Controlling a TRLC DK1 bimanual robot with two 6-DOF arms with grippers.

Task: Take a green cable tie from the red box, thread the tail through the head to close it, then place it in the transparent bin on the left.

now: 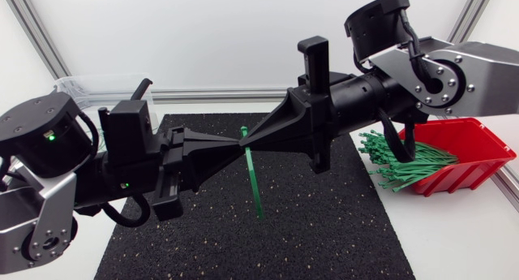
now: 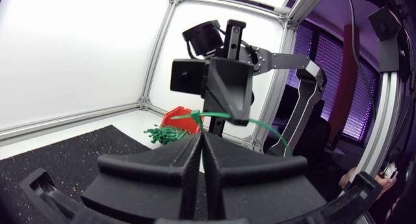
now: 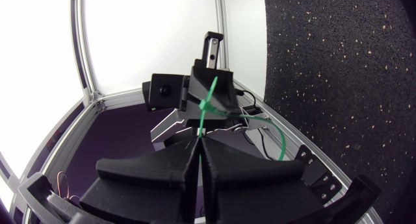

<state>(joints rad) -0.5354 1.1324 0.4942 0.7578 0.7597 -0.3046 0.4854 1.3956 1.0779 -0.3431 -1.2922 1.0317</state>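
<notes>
Above the middle of the black mat, my left gripper and my right gripper meet tip to tip, both shut on one green cable tie. Its head sticks up at the meeting point and its tail hangs down toward the mat. In the left wrist view the tie curves away from the right gripper, just ahead of my own shut left gripper. In the right wrist view the tie rises from my right gripper. The red box holds several green ties.
The transparent bin stands at the back left, partly hidden behind my left arm. A white table surface surrounds the mat, with the red box at the right edge. An aluminium frame runs along the back.
</notes>
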